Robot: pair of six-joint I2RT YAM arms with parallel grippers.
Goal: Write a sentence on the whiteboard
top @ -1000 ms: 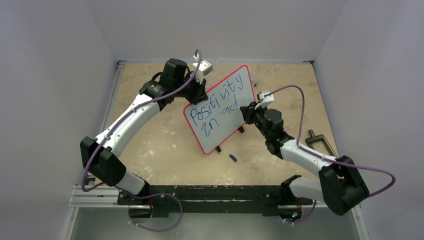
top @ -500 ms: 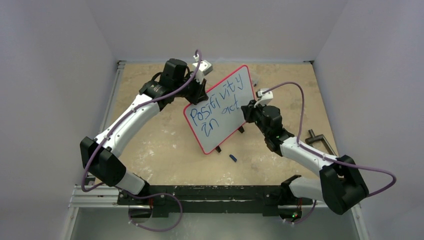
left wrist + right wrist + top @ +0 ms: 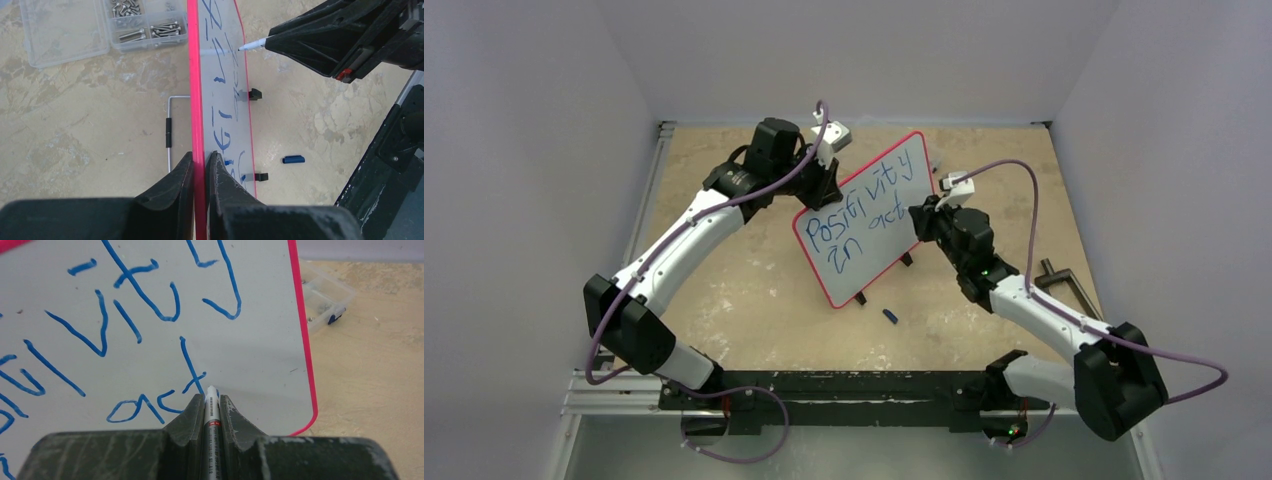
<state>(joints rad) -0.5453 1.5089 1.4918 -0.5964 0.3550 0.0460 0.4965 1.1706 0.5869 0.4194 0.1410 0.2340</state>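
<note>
Mid-surface (image 3: pixel 744 290): whiteboard (image 3: pixel 864 220) standing tilted, red-framed edge clenched in left jaws. Right jaws clamped on marker (image 3: pixel 211 412), tip at the "t" of "act" (word likely unfinished). Light pressure, short strokes; brace board against the push.

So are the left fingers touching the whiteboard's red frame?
Touching. The left wrist view shows the left gripper shut on the whiteboard, its fingers pressed against both sides of the red frame with no gap.
</note>
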